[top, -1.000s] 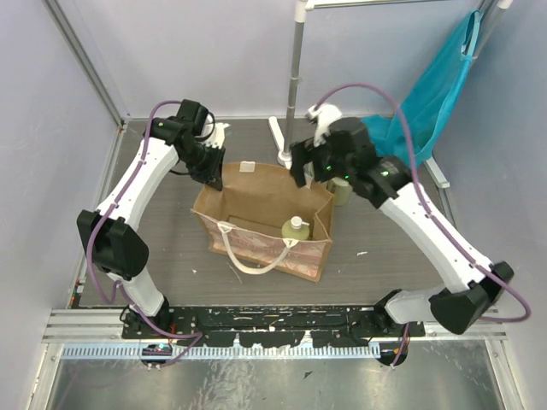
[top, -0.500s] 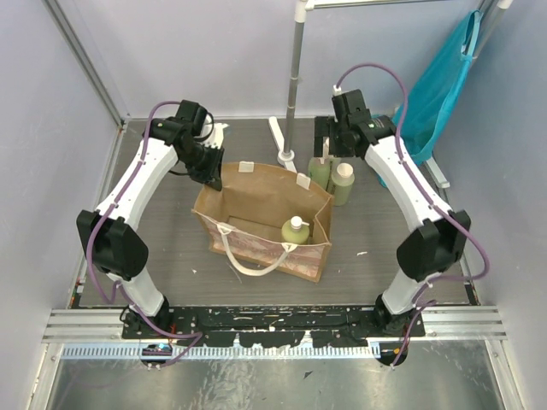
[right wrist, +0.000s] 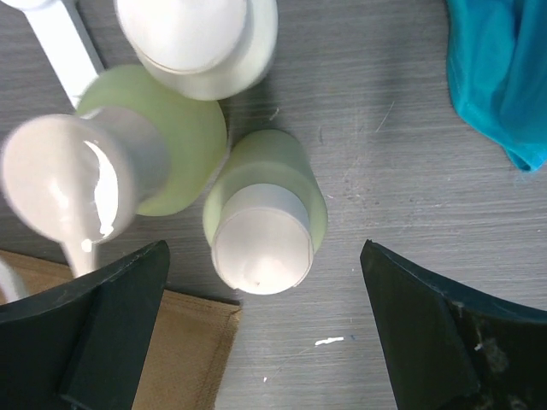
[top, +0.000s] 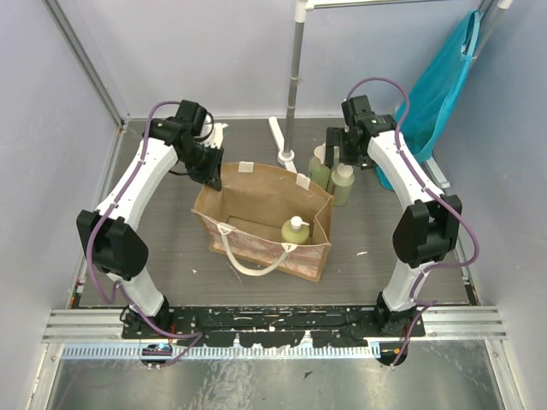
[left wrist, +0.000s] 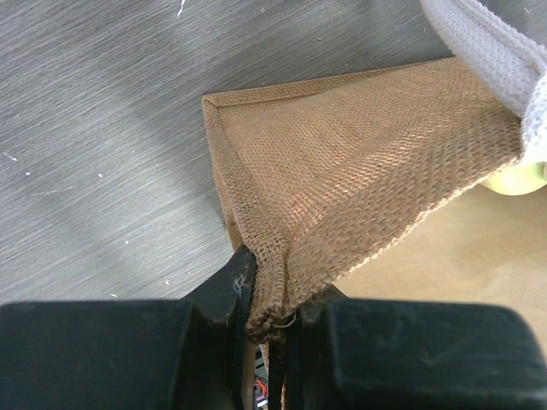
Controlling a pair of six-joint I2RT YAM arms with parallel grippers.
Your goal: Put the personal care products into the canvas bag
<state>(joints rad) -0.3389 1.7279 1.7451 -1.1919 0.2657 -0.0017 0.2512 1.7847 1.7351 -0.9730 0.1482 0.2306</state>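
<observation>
The left fingers (left wrist: 224,295) pinch the canvas bag (top: 265,218) at its 10 o'clock corner. The bag stands open. One bottle (top: 296,231) sits inside the bag (near its 4 o'clock side). Three more bottles (top: 320,171) stand close together on the table (top: 171,248), just past the bag at 1 o'clock. The right fingers (right wrist: 111,316) are spread wide above them, with the flat-capped bottle (right wrist: 263,226) between.
</observation>
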